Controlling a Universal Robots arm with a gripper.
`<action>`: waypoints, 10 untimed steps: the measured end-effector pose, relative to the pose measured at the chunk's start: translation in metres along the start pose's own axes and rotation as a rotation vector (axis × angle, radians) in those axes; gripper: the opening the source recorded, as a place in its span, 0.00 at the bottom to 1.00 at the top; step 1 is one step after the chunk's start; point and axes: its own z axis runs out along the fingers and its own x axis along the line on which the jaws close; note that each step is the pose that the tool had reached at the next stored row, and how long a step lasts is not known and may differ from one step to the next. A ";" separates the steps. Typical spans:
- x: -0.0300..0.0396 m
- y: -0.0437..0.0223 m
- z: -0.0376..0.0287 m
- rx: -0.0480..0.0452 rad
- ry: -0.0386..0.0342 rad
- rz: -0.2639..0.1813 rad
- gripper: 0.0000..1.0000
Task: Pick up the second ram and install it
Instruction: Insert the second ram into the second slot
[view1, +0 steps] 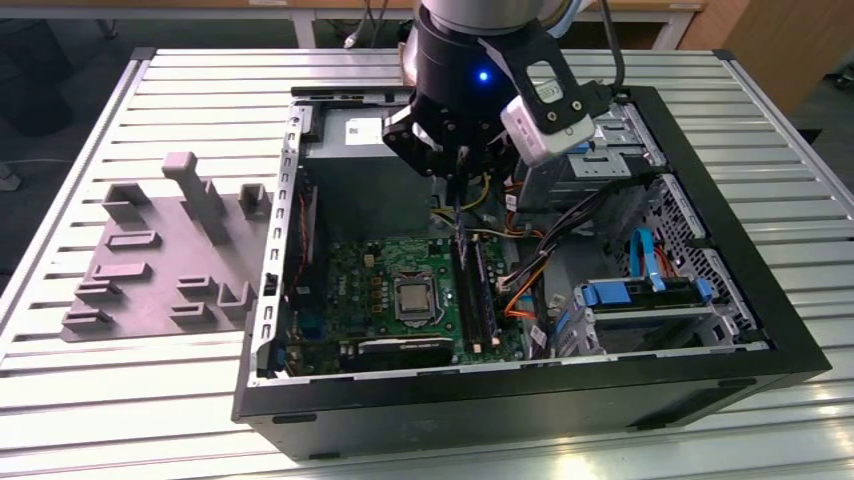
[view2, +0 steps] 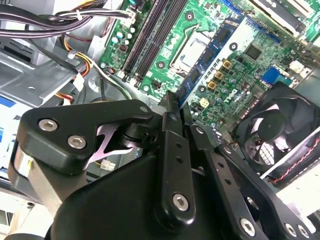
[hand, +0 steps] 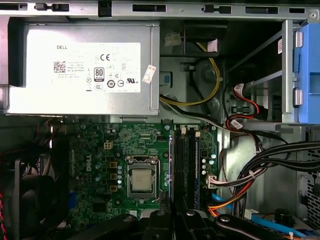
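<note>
Counter (view1: 160, 90) carries the open PC case (view1: 747, 340). My gripper (view1: 461, 165) is over its motherboard (view1: 367, 265), jaws nearly closed, pinching the ram (view1: 466, 215) on edge, hanging down, lower end just above the slots (hand: 185, 160) beside the CPU socket (hand: 141, 181).

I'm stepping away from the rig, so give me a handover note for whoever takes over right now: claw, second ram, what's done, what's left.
Claw: shut on the second ram, held above the motherboard inside the open case.
Done: stick picked up.
Left: it is not yet seated in the memory slots beside the processor socket.
</note>
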 end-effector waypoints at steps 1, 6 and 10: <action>0.0000 0.0000 0.0000 0.0000 0.0000 0.000 0.15; 0.0000 0.0000 0.0007 -0.0004 -0.0001 0.000 0.15; 0.0000 0.0000 0.0020 -0.0004 -0.0001 0.000 0.15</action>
